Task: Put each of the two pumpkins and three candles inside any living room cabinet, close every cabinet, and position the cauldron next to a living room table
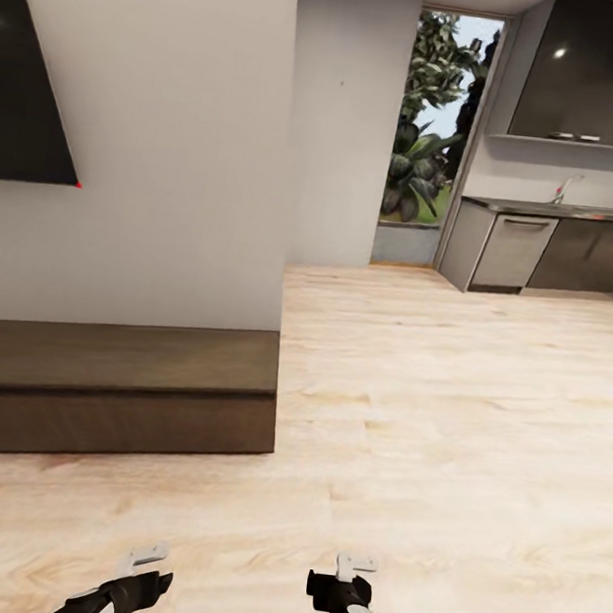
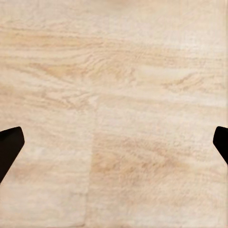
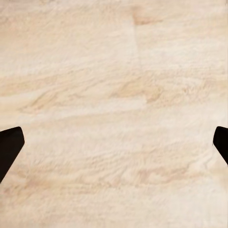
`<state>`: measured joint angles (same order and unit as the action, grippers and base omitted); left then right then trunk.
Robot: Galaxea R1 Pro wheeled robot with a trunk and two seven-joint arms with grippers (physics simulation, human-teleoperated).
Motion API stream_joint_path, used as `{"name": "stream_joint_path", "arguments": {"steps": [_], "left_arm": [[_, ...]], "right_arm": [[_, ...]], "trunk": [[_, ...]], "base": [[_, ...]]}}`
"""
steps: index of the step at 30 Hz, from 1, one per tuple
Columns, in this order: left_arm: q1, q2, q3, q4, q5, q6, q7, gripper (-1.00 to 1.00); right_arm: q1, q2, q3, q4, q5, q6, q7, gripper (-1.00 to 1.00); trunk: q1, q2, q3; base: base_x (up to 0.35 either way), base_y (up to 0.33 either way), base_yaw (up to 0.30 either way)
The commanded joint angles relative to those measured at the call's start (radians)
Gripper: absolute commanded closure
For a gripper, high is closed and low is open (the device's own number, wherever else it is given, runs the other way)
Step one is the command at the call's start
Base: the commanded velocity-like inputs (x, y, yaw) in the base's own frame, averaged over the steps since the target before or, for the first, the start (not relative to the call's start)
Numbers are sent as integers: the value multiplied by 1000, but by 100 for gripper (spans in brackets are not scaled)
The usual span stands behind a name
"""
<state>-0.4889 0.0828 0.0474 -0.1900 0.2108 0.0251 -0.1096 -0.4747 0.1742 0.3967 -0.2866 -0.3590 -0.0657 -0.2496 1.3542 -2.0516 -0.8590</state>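
Dark-brown wood cabinet (image 1: 116,387) at ten o'clock looks heavy, stiff and handleless, so I'd pull its front's top edge; left gripper (image 1: 145,558) and right gripper (image 1: 354,568) both hang spread, empty.

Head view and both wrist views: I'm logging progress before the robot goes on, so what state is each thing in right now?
Cabinet: front shut, nothing on top.
Left hand: open, empty, over bare wood floor.
Right hand: open, empty, over the floor.
Wall screen: dark.
Kitchen units: doors shut.
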Motion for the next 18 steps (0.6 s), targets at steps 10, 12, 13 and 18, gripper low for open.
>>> {"name": "stream_joint_path", "arguments": {"steps": [10,12,13,18], "left_arm": [[0,0,5,0,5,1,-5,-100],[0,0,5,0,5,1,-5,-100],[0,0,5,0,5,1,-5,-100],[0,0,5,0,5,1,-4,-100]], "right_arm": [[-1,0,8,-1,-18,-8,-8,-100],[-1,0,8,-2,-18,-8,-7,-100],[-1,0,8,-2,-18,-8,-7,-100],[-1,0,8,-2,-18,0,-9,-100]], "trunk": [[0,0,-1],[0,0,-1],[0,0,-1],[0,0,-1]], "base": [[284,-122,-10],[278,-15,-58],[278,-9,-39],[278,-2,-38]]}}
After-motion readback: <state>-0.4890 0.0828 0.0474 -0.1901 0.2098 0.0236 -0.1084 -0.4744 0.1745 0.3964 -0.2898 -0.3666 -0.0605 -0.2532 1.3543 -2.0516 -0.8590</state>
